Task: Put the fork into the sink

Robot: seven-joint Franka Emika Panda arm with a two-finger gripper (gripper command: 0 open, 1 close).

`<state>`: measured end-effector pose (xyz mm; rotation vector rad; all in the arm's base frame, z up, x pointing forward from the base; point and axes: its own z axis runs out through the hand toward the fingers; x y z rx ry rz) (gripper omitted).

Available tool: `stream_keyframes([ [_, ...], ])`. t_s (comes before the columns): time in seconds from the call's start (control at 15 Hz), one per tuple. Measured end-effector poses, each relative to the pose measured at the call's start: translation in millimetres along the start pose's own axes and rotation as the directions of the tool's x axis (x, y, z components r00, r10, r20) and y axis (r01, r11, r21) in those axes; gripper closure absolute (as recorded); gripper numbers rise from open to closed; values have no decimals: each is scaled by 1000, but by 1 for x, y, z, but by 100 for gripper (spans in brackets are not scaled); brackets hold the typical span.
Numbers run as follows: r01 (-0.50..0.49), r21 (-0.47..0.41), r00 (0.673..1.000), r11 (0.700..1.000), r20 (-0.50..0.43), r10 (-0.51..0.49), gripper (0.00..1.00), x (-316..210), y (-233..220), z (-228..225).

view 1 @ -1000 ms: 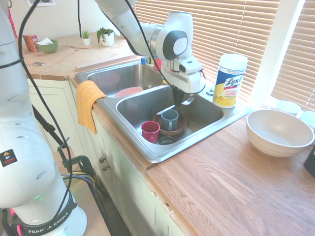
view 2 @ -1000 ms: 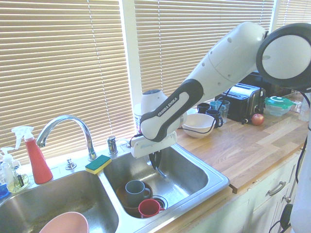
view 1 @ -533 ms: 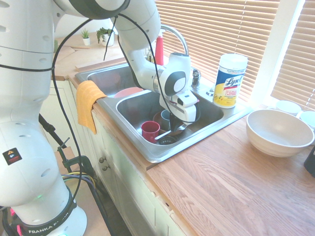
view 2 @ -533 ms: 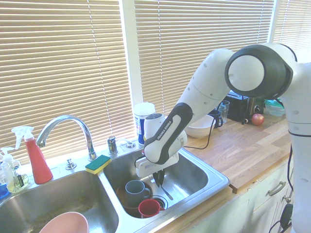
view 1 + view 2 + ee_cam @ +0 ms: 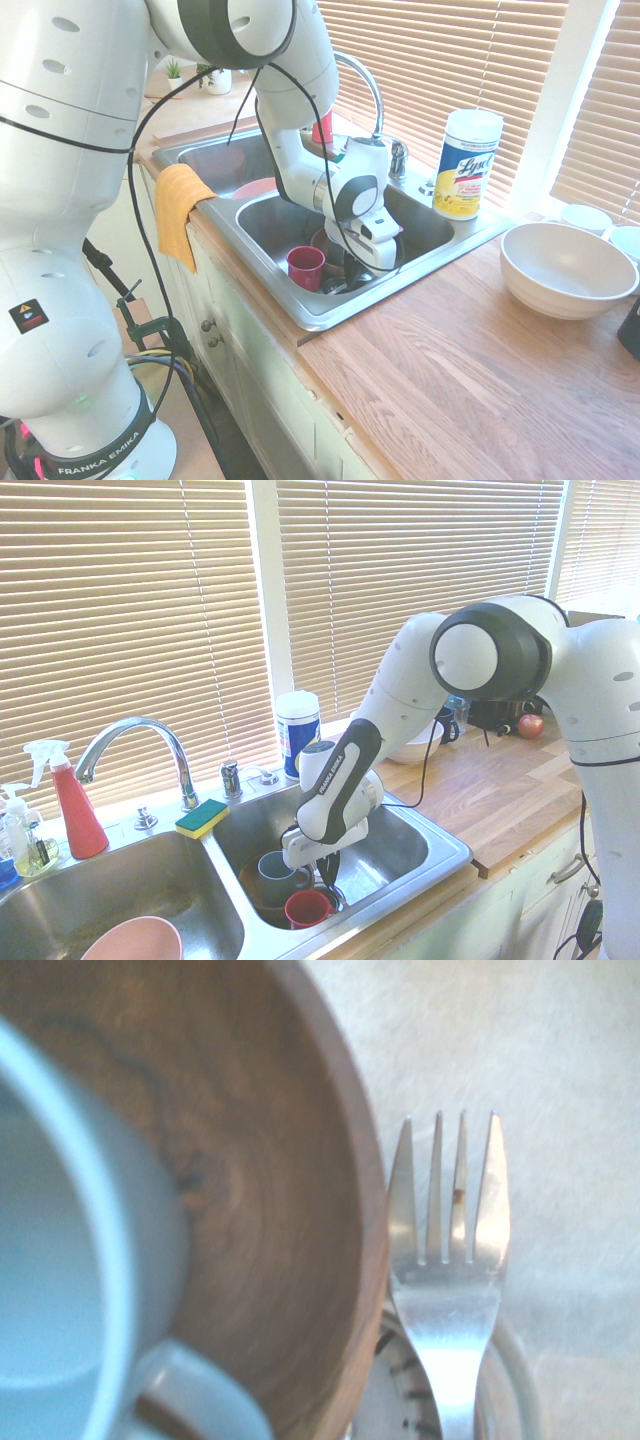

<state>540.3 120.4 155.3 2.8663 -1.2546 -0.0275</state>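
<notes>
1. The end effector [image 5: 327, 865] is deep in the right basin of the sink [image 5: 420, 852], beside the grey mug [image 5: 275, 868] and red cup [image 5: 305, 907]; its fingers are closed.
2. Only the wrist view shows the fork [image 5: 448, 1260]: four tines over the basin floor, its neck crossing the drain [image 5: 400, 1400], just beside the brown bowl [image 5: 270, 1190] holding the mug.
3. The exterior views hide the fork behind the end effector.
4. A white bowl [image 5: 563, 268] sits on the counter [image 5: 470, 380].
</notes>
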Motion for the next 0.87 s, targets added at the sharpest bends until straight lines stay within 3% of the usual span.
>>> stream_keyframes([
  [0.53,3,20,1000,1000,-15,-3,0,5,-8,-10],
  [0.87,60,-6,998,998,-36,-60,0,6,-7,-93],
])
